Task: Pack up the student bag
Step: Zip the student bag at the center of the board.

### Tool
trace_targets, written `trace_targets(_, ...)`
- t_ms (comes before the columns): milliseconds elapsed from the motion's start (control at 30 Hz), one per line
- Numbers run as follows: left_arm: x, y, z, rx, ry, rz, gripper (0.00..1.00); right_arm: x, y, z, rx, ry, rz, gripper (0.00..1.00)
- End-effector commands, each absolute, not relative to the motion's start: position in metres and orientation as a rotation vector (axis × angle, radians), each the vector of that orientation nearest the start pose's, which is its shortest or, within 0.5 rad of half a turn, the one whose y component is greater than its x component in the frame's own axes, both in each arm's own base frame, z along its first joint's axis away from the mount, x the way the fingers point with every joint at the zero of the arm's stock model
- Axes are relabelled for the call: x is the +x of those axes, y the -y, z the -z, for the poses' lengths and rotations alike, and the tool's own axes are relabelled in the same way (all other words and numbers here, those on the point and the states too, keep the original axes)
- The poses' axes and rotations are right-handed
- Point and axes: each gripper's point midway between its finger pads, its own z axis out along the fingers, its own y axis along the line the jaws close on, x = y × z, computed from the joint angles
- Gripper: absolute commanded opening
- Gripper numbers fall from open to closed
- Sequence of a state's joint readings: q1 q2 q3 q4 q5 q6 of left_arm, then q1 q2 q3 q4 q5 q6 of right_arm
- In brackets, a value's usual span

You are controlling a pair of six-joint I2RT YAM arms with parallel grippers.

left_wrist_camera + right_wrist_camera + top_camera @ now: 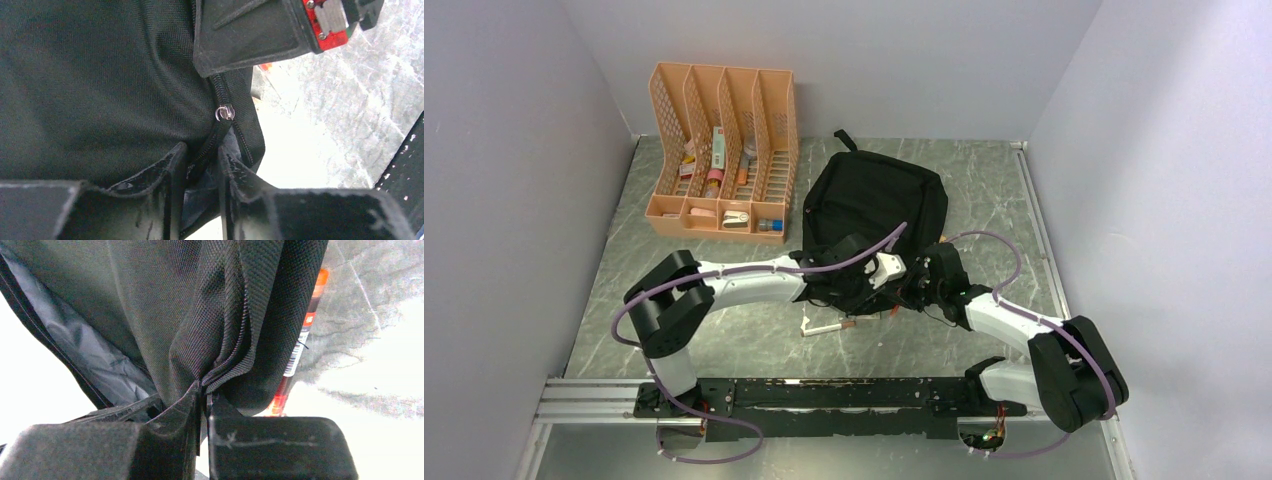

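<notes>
My left fingers point(170, 172) stand narrow astride the zip seam point(220, 95) of the student bag point(879, 200), which lies mid-worktop point(994, 200). The seam runs up-frame from them. Whether they pinch it I cannot tell. My right fingers point(227, 415), equally near, clamp a fabric fold. Bare stone-patterned worktop lies to the right, and a pen point(300, 345) lies at the bag's edge.
</notes>
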State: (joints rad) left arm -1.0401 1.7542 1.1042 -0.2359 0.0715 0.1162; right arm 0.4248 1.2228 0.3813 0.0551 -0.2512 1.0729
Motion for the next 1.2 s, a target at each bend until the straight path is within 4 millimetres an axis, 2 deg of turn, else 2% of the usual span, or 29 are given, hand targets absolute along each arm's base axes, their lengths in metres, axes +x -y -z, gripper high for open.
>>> trace_targets(0, 0.208, 0.381, -0.06, 1.414, -2.073, 0.504, 0.29, 0.223, -0.194, -0.036, 0.673, -2.496, -0.986, 0.06)
trace_targets(167, 0.205, 0.383, -0.078, 1.402, -2.056, 0.543, 0.14, 0.223, -0.193, -0.036, 0.675, -2.494, -0.982, 0.06)
trace_targets(333, 0.194, 0.39, -0.098, 1.412, -2.025, 0.64, 0.05, 0.222, -0.194, -0.034, 0.677, -2.5, -0.984, 0.06)
trace_targets(600, 0.177, 0.405, -0.121, 1.483, -1.957, 0.799, 0.05, 0.224, -0.194, -0.038, 0.666, -2.481, -0.99, 0.06)
trace_targets(800, 0.165, 0.408, -0.118, 1.537, -1.954, 0.875, 0.05, 0.227, -0.197, -0.049, 0.6, -2.431, -1.033, 0.06)
trace_targets(900, 0.167, 0.406, -0.117, 1.506, -1.969, 0.859, 0.05, 0.229, -0.195, -0.051, 0.591, -2.417, -1.017, 0.06)
trace_targets(1167, 0.194, 0.384, -0.124, 1.353, -2.029, 0.806, 0.05, 0.229, -0.183, -0.042, 0.634, -2.445, -0.909, 0.06)
